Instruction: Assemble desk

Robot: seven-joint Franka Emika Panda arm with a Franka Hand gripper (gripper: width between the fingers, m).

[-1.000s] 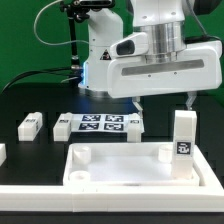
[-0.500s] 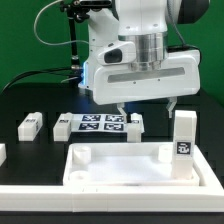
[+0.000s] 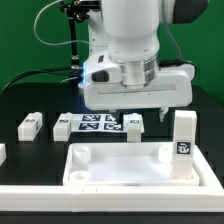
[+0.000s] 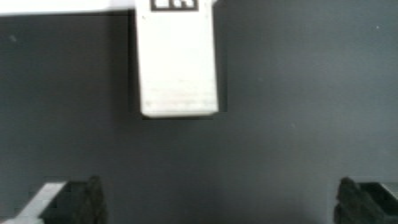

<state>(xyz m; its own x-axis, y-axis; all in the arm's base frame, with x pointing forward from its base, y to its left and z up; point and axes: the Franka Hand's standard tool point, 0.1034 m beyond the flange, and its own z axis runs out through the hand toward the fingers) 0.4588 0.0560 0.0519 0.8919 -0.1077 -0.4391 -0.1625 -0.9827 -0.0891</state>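
The biggest piece on my screens is the white rectangular plastic tabletop [image 3: 120, 148], with its raised rim and round corner sockets. It lies on the black table [image 3: 30, 100], nearer the exterior camera than the fingers and below them. A white square post, the upright leg [image 3: 184, 135], stands in one of its corner sockets, just outside the finger on the exterior view's right. The thin white marker board [image 3: 96, 124] lies flat outside the other finger.

I take my target to be the short white square plastic lying leg [image 3: 133, 122] at that board's end, close against it. I cannot tell if the two touch. It rests flat beneath the gripper [image 3: 143, 113], under the tips and within their span. Two spare legs [image 3: 30, 124] lie past the board, well outside the fingers.

The two dark fingers [image 4: 71, 200] are spread wide and hold nothing, clear of the lying leg [image 4: 180, 60].

On the wrist view the leg's long sides face the pads, which is what I want. But it sits nearer one finger than the other, and ahead of the tips. I would first centre it between the fingers, then advance until the pads flank its middle. After that I would descend straight and close on the long sides, without nudging the marker board or the upright leg.
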